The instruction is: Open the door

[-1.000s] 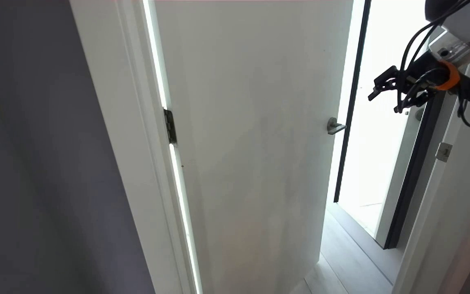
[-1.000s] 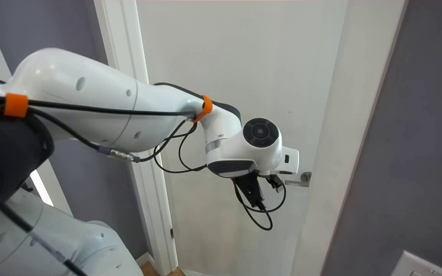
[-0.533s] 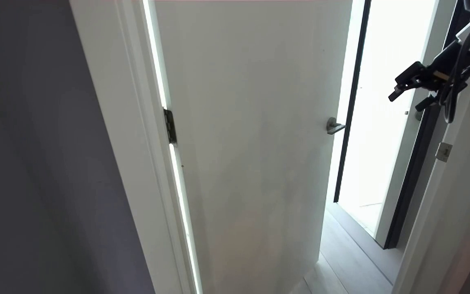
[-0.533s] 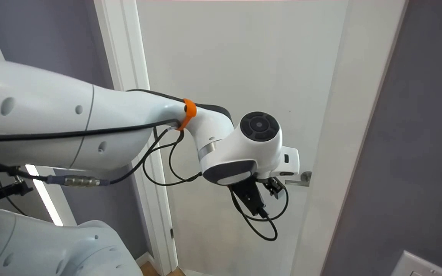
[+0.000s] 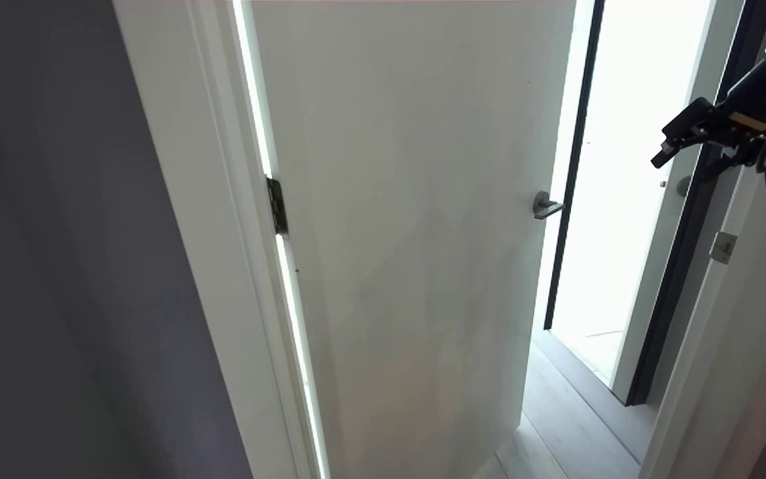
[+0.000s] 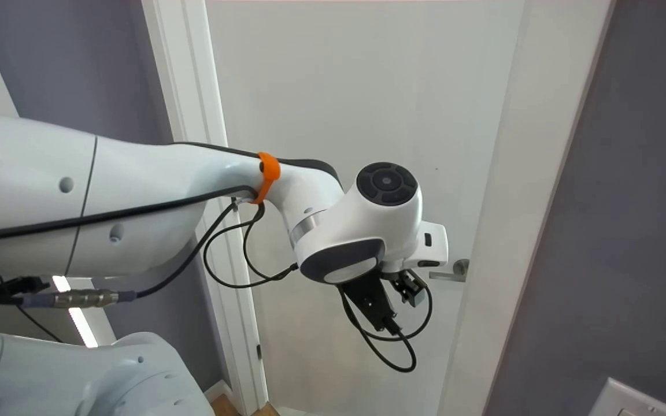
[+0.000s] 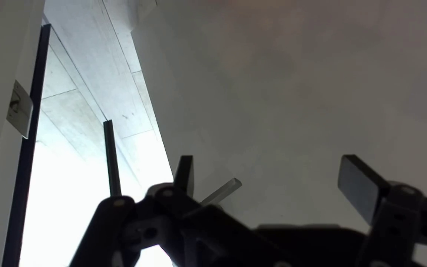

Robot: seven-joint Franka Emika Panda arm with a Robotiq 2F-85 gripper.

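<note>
Our gripper [image 7: 271, 178] holds nothing, its fingers [image 7: 358, 187] spread wide, apart from the lever handle [image 5: 544, 205]. Beyond, the door [image 5: 409, 233] stands ajar; we judge it unlatched and the opening partly done, so the next move likely calls for a push on its face. We find no readable brand, label or writing.

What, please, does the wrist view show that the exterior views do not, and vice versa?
Only the wrist view clearly shows the inner pads of the gripper, spread apart.

Only the exterior views show the hinge and the arm; an exterior view adds a wall plate.

All share the door, its handle and the frame, though the gripper partly hides the handle in the wrist view. The wrist view and an exterior view share the strike plate.
</note>
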